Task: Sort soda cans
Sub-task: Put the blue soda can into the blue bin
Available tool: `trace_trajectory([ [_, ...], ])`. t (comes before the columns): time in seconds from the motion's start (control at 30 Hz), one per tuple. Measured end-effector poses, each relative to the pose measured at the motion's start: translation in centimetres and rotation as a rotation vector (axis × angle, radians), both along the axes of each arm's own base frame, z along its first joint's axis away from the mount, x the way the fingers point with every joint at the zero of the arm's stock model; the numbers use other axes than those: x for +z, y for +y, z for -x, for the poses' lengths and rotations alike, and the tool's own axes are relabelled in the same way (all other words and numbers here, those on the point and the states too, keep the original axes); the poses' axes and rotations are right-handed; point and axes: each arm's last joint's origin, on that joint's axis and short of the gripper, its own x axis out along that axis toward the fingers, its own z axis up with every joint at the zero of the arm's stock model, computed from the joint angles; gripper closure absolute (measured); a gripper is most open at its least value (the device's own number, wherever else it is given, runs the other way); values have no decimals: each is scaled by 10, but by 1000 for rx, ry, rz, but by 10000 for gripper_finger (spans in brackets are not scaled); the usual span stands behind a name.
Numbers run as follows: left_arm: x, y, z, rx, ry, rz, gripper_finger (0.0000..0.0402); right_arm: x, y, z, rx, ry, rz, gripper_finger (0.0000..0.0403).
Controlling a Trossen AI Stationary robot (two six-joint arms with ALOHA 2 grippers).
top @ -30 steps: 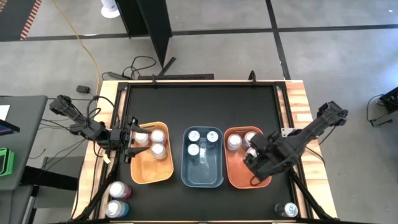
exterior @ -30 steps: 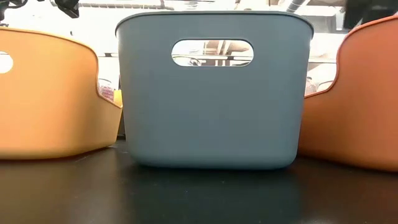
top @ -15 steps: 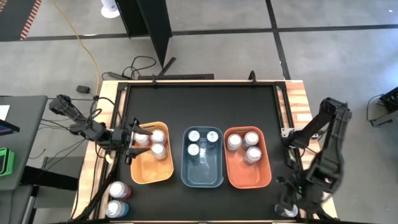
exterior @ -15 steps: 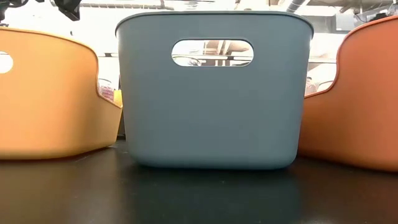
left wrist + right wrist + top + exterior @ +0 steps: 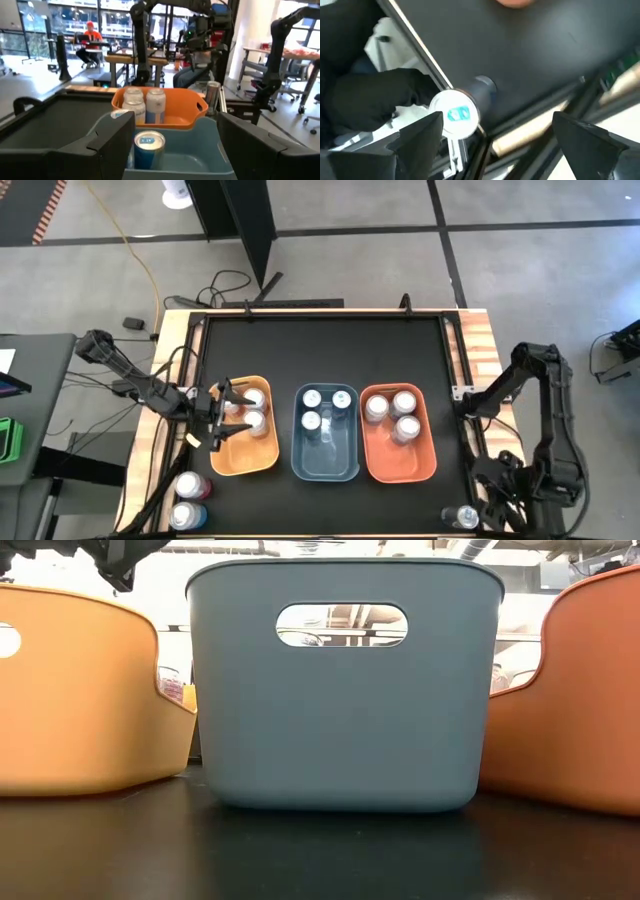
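The black surface (image 5: 320, 360) carries three bins in a row. The orange bin (image 5: 245, 455) sits on the robot's left, the blue bin (image 5: 326, 460) in the middle, the red-orange bin (image 5: 400, 460) on the right. In the low view the blue bin fills the centre with the other two at either side.

The left arm reaches in from the surface's left edge; its tool (image 5: 222, 420) hangs over the near-left part of the orange bin, fingers spread with nothing between them. The right arm is folded at the right edge, its tool (image 5: 490, 505) low over the front right corner, fingers wide apart and empty.

The cans, by place: two (image 5: 254, 397) stand in the orange bin, with perhaps a third under the left tool, though the tool hides that spot. Three cans (image 5: 313, 398) with blue markings stand in the far half of the blue bin. Three cans (image 5: 405, 401) stand in the far half of the red-orange bin. Two cans (image 5: 191, 485) stand on the black surface at the front left corner. One can (image 5: 466, 517) with a blue-marked top stands at the front right corner, just beside the right tool; the right wrist view shows it between the spread fingers (image 5: 415, 137), unheld.
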Motion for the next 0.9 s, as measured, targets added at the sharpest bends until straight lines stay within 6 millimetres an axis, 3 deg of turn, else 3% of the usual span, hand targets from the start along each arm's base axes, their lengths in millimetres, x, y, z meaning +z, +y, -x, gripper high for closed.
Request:
trace_trajectory([
  [0.5, 1, -1, -2, 12, -18, 14, 125, -22, 30, -6, -61, 55, -35, 14],
  [0.9, 1, -1, -2, 12, -13, 7, 125, -40, 44, -25, -28, 93, -20, 14],
])
